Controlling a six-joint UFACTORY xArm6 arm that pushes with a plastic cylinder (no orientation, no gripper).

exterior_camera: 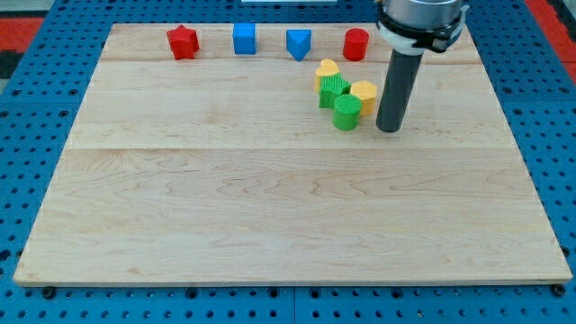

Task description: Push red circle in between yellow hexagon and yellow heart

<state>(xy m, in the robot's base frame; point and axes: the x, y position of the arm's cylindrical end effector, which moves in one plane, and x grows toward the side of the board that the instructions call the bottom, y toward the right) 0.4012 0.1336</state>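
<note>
Red circle sits near the board's top edge, apart from and up-right of yellow heart. Yellow hexagon touches two green blocks below heart. My tip, a bare rod, no jaws, rests just right of hexagon.

The arm is running out past the view's top edge, so only its lowest part is showing above my tip. To the tip's left, the green blocks are covering the lower parts of the yellow heart and yellow hexagon; their own shapes are staying hard to make out.
</note>
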